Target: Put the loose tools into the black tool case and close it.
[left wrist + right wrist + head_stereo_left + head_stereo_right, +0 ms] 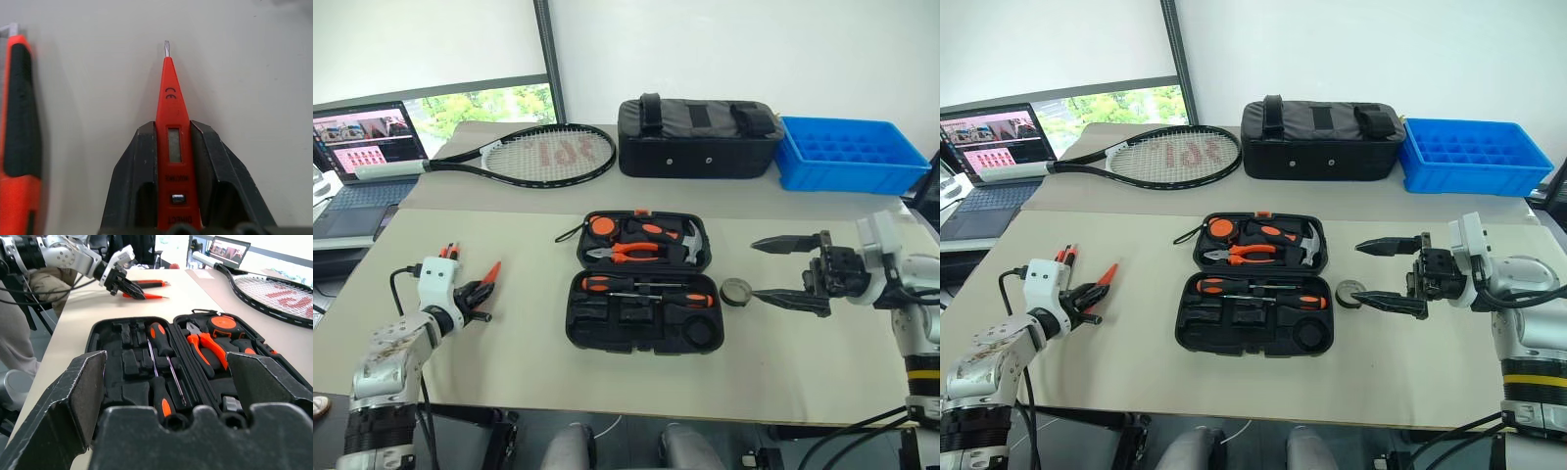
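The black tool case (574, 333) lies open mid-table. Two black-and-orange screwdrivers (646, 287) sit in its near half; pliers, a tape measure and a hammer fill the far half. My left gripper (172, 126) rests low on the table at the left, shut on the slim orange tester screwdriver (168, 83), whose tip points away from it. An orange-black utility knife (448, 251) lies just beside that gripper. A small black tape roll (736, 291) sits by the case's right side. My right gripper (755, 269) hovers open just right of the roll, pointing left toward the case.
A black tennis racket (548, 154) and a black fabric bag (697, 137) lie on the far table. A blue compartment tray (850, 153) stands at the back right. A laptop (362, 157) stands open at the far left.
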